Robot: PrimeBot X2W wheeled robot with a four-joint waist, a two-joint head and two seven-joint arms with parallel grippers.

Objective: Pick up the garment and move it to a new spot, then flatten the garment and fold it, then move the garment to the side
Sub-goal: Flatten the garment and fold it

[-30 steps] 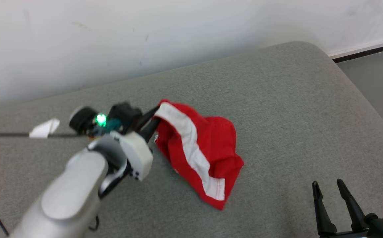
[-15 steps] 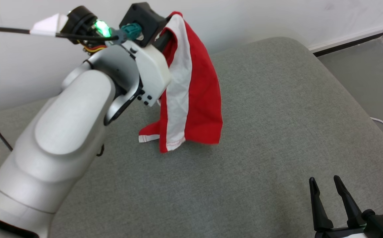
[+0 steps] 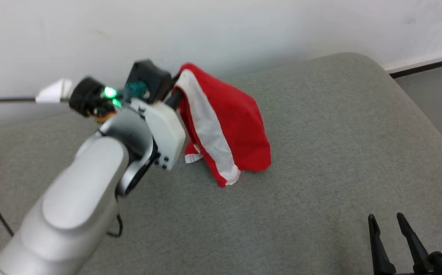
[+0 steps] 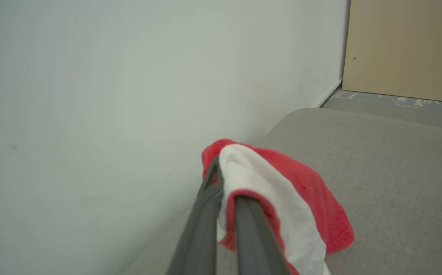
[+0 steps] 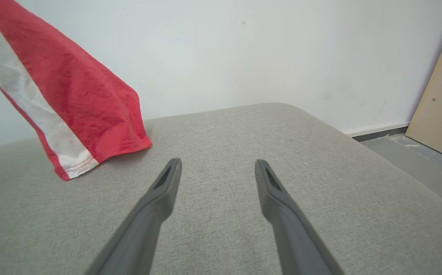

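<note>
Half a second on, the left gripper [image 3: 176,98], clamped on the red garment [image 3: 236,126], has risen over the cushion [image 3: 320,152]; the right gripper [image 3: 386,219] stays spread.

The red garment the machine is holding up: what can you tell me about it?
The garment is soft red cloth with a white stripe and a stitched hem. The left pincer is shut on its top edge, so it hangs slanted, its lower end seeming to rest on the grey cushion.
</note>
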